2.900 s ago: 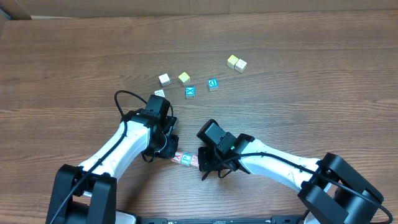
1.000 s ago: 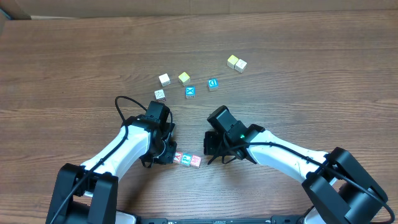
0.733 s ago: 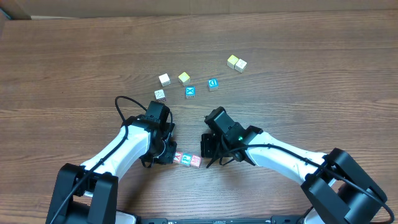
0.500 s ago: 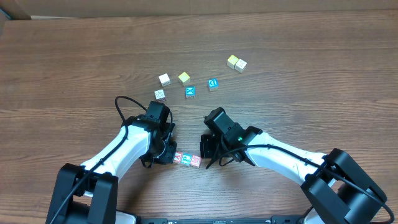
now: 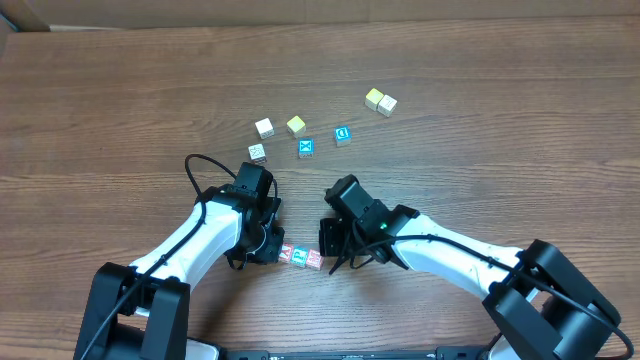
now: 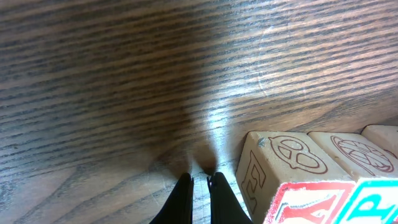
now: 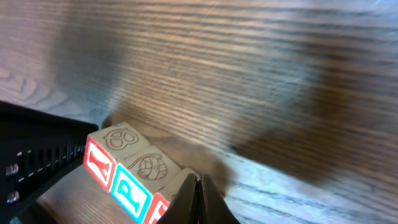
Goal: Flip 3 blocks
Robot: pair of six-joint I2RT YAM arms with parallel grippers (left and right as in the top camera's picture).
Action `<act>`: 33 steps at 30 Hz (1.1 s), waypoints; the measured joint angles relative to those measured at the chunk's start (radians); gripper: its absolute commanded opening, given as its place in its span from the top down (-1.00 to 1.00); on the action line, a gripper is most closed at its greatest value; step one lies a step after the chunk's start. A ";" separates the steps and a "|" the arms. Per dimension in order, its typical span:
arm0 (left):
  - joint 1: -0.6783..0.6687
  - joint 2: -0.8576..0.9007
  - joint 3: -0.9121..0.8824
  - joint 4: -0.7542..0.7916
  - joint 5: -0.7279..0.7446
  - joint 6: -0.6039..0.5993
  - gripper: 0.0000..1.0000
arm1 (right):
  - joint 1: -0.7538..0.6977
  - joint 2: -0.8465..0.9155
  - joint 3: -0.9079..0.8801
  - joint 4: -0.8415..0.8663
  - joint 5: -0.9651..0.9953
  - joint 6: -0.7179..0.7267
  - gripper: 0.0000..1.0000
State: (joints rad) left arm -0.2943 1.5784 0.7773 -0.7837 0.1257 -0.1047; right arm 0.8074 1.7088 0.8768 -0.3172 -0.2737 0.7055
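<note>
Three blocks stand in a tight row on the table near the front: a red Y block point(image 5: 287, 253), a blue P block point(image 5: 300, 257) and a red-faced block point(image 5: 314, 259) whose letter is hidden. My left gripper point(image 6: 198, 182) is shut with nothing in it, its tips on the wood just left of the Y block point(image 6: 283, 168). In that view, the P block point(image 6: 357, 155) and the third block point(image 6: 380, 138) continue to the right. My right gripper point(image 7: 198, 182) is shut, its tip against the top edge of the red-faced block point(image 7: 158, 208), beside the P block point(image 7: 132, 194) and the Y block point(image 7: 99, 165).
Farther back lie loose cubes: a white one point(image 5: 264, 127), a yellow one point(image 5: 296, 125), a blue X cube point(image 5: 306, 148), a blue D cube point(image 5: 342, 134), a patterned pale cube point(image 5: 257, 152), and a yellow point(image 5: 374, 98) and cream point(image 5: 387, 104) pair at the back right.
My right gripper has shifted slightly back, at the right end of the row. The left arm and the three blocks have stayed put.
</note>
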 measured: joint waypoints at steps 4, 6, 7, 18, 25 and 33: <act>0.000 0.000 0.000 0.000 0.000 0.000 0.91 | 0.006 0.000 0.000 0.002 -0.001 0.001 0.92; 0.000 0.000 0.000 0.000 0.000 0.000 0.91 | 0.006 0.000 0.000 0.002 0.000 0.001 0.92; 0.000 0.000 0.000 0.000 0.000 0.000 0.91 | 0.006 0.000 0.000 0.001 0.000 0.001 0.92; 0.000 0.000 0.000 -0.002 0.000 0.000 0.92 | 0.006 0.000 0.000 -0.006 0.000 0.017 0.92; 0.000 0.000 0.000 -0.002 0.000 0.000 0.91 | 0.006 0.000 0.000 -0.013 -0.009 0.024 0.92; 0.000 0.000 0.000 -0.002 0.000 0.000 0.92 | 0.032 0.000 0.000 -0.012 -0.011 0.024 0.92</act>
State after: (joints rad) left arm -0.2943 1.5784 0.7773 -0.7853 0.1257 -0.1047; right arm 0.8394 1.7088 0.8768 -0.3294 -0.2848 0.7292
